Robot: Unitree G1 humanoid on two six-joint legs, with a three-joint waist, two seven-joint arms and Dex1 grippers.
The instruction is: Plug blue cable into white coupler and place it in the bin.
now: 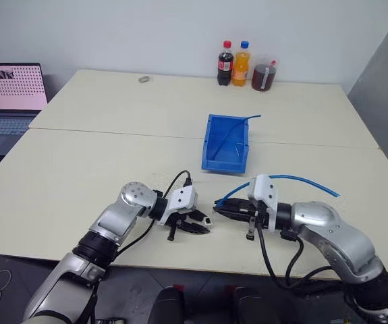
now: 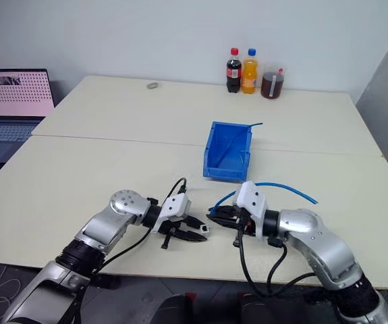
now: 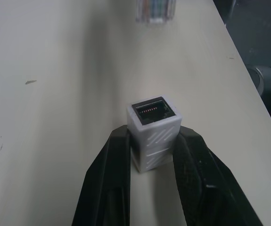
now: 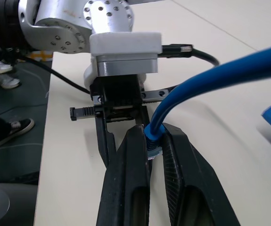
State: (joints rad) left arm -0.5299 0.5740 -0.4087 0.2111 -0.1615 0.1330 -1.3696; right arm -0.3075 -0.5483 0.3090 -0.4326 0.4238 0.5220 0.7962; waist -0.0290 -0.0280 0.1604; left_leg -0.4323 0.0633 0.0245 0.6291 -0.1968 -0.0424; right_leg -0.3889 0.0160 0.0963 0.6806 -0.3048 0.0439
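The left gripper [image 1: 199, 227] pinches the white coupler [image 3: 153, 132], socket facing the right gripper [image 1: 224, 206]. That one clamps the blue cable [image 4: 206, 82] behind its plug. Line plug and socket up squarely before pushing in.

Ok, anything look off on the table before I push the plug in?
One oddity: a blue cable already lies in the bin, its end poking over the rim. Otherwise fine: the left claw holds the white coupler socket outward, and the right claw grips the blue cable near its plug. Nothing spilled.
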